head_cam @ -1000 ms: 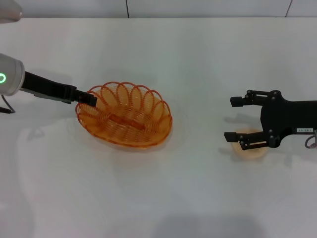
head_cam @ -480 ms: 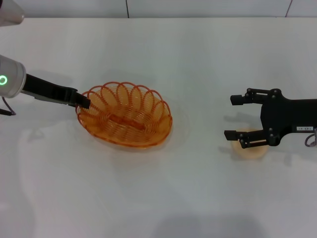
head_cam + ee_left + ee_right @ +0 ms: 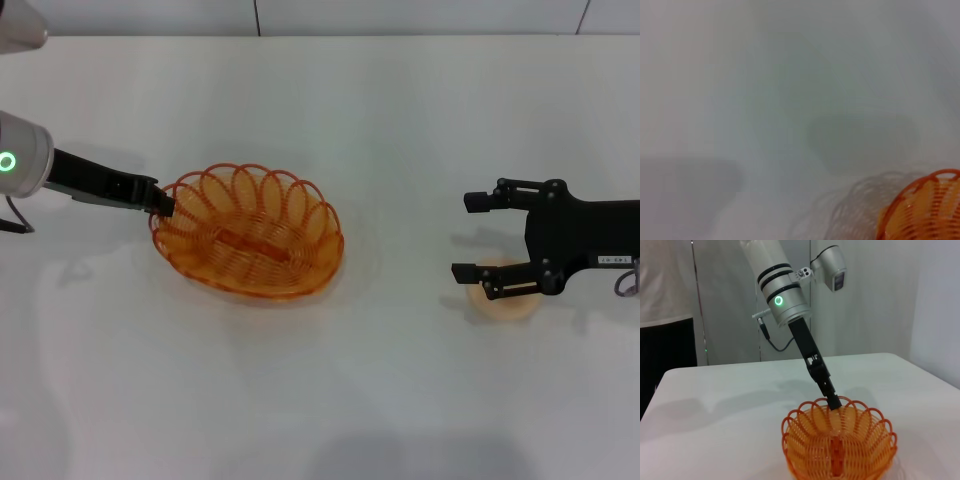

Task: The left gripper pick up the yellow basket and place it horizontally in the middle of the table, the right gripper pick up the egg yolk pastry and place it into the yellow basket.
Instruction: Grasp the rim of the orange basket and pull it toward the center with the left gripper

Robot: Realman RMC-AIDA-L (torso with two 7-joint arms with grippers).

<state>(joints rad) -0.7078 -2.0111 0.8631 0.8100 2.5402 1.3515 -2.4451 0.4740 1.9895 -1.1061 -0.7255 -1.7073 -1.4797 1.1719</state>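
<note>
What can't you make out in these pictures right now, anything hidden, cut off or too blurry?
- Left hand: in the head view its tip lies against the yellow basket rim, so open or shut cannot be told; the left wrist view shows no fingers.
- Egg yolk pastry: mostly covered by the right hand in the head view; absent from the right wrist view.
- Basket in the left wrist view: blurred, cut off at the corner.

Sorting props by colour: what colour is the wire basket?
Orange-yellow; the yellow basket shows best in the head view.
</note>
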